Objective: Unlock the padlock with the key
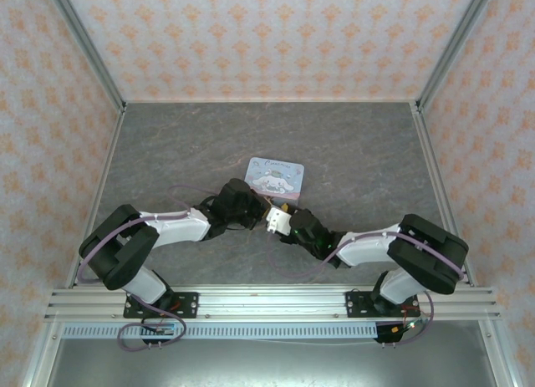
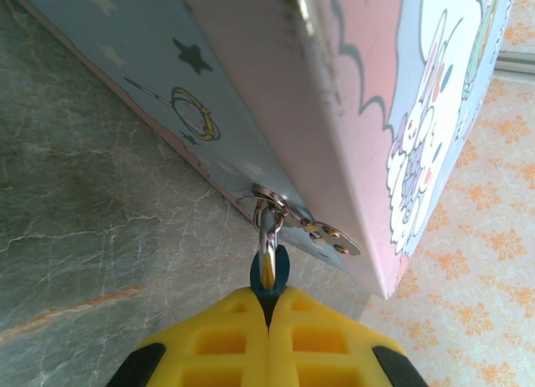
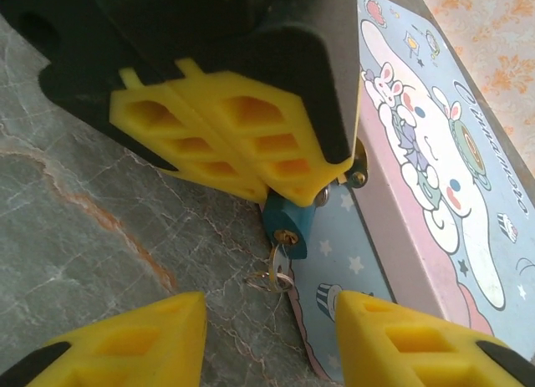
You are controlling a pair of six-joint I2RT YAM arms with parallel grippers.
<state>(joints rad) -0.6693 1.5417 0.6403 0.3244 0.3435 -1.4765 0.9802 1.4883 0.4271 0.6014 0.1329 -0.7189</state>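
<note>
Pinches the small teal padlock (image 2: 269,274) by its body in the left gripper (image 2: 269,302), yellow jaws pressed together on it. Hangs by a thin metal shackle (image 2: 267,230) from the hasp (image 2: 326,232) on the front wall of the pastel cartoon tin (image 2: 351,86), just above the grey marbled table (image 2: 84,236). Shows, from the right wrist, a brassy keyhole turned down and towards the camera, with the thin pale key (image 3: 275,256) and its wire ring (image 3: 272,280) dangling right under it; cannot tell whether the blade sits in the keyhole. Holds the right gripper (image 3: 269,308) low and near, jaws spread wide, one yellow finger (image 3: 134,345) on either side of the key and touching neither key nor padlock. From above, meets nose to nose at the near edge of the tin, which lies flat with its white long-eared cartoon character facing up, both arms reaching in from their bases over the table
</note>
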